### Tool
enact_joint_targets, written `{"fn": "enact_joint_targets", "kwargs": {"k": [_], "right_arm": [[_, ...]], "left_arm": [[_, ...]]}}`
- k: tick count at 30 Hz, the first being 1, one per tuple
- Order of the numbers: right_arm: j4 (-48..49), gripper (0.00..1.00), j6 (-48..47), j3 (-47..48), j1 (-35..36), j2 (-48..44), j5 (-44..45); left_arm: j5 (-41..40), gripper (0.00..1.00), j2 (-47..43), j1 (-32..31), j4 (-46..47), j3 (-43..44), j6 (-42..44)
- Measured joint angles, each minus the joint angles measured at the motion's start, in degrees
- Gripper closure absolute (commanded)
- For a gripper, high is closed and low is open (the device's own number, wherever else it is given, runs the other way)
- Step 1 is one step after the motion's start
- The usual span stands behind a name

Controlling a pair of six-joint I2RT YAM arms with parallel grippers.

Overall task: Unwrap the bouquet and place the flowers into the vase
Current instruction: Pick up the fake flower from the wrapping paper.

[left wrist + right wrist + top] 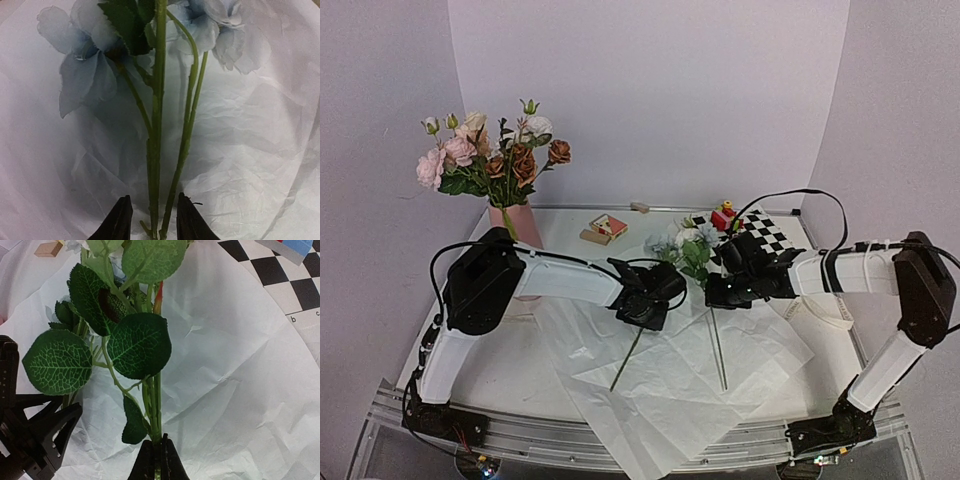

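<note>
Stems of blue flowers (pixel 77 75) stand inside my left pincer (pixel 152 220), narrowly parted; my right pincer (pixel 157 460) pinches a leafy stem (pixel 152 405).

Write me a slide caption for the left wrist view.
Left gripper open around green stems of pale blue flowers, over crinkled white paper.

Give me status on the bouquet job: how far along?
Done: paper lies unwrapped and flat; a big bunch of flowers already stands in the vase. In hand: right jaws shut on the stems of the remaining sprigs; left jaws straddle a blue-flowered stem, open. Left: get these sprigs into the vase.
</note>
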Motion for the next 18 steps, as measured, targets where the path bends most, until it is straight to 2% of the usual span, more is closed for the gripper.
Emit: {"fn": "enact_joint_targets", "kwargs": {"k": [3,12,18], "right_arm": [[0.01,1.0,0.0,-0.14,0.0,0.04,0.02],[0.03,1.0,0.11,-0.14,0.0,0.07,0.22],[0.06,1.0,0.95,-0.2,0.0,0.75,0.31]], "left_arm": [[-0.91,1.0,0.07,0.0,-0.53,0.06,0.44],[-2.38,1.0,-0.6,-0.12,-2.48,0.76,1.1],[-3.52,1.0,-6.43,-0.62,-3.52,1.54,1.9]]}}
